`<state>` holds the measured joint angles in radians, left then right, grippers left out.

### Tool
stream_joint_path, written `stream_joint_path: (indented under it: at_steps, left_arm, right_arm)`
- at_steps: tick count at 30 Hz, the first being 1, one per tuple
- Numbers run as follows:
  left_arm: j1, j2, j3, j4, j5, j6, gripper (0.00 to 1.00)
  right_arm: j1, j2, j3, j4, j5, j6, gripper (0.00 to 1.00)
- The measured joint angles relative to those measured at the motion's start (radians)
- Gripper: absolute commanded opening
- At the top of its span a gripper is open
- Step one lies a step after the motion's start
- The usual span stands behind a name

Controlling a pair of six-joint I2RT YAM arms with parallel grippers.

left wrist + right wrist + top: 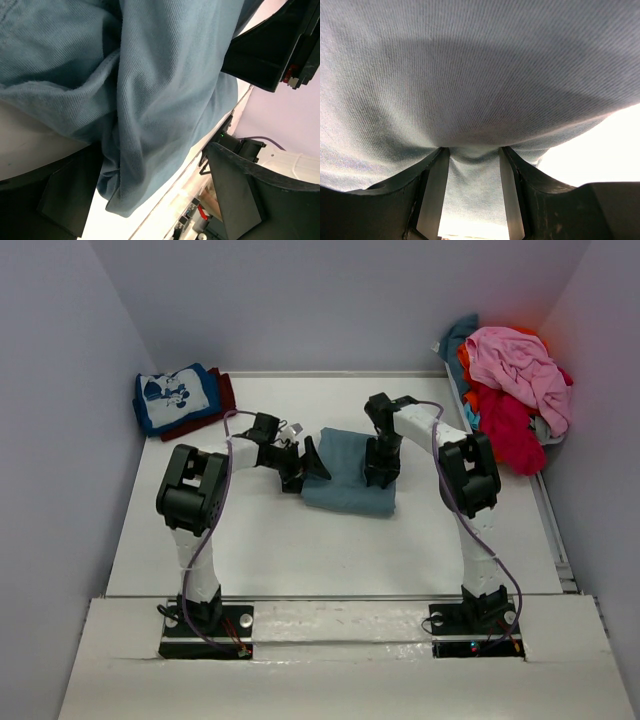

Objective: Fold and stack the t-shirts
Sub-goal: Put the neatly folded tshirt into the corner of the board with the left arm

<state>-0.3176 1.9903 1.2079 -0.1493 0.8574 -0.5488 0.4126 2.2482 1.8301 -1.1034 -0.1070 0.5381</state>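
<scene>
The plain slate-blue t-shirt [345, 478] lies folded at the table's middle. My left gripper [305, 462] is at its left edge, open, its fingers wide apart with the shirt's hanging edge [150, 125] between them and nothing pinched. My right gripper [381, 472] points down onto the shirt's right part; in the right wrist view [474, 190] a fold of the cloth [475, 90] is bunched between its pads. The blue cartoon-print tee [175, 397] lies folded on the dark red one [222, 400] at the back left.
A loose pile sits at the back right: pink [515, 360] on top, red [510, 430], orange [465, 365] and teal [460, 335] tees. Grey walls close in the left, back and right sides. The right arm's black body [270, 45] is near the left gripper.
</scene>
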Motion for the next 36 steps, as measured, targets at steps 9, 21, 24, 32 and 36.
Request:
stream_joint_path:
  at_steps: [9,21,24,32,36]
  left_arm:
    - [0.030,-0.024,-0.034,0.006,-0.003,0.000,0.99]
    - [0.097,-0.051,-0.072,0.010,-0.016,0.003,0.99]
    - [0.097,-0.051,-0.072,0.013,-0.015,0.004,0.99]
    - [0.090,-0.031,-0.083,0.078,0.031,-0.015,0.99]
    - [0.069,-0.011,-0.082,0.114,0.063,-0.035,0.99]
  right_arm:
    - [0.000,0.000,0.000,0.000,-0.006,0.000,0.51]
    - [0.000,0.000,0.000,0.000,-0.006,0.000,0.51]
    - [0.000,0.000,0.000,0.000,-0.006,0.000,0.51]
    - [0.000,0.000,0.000,0.000,-0.006,0.000,0.51]
    - [0.000,0.000,0.000,0.000,-0.006,0.000,0.51]
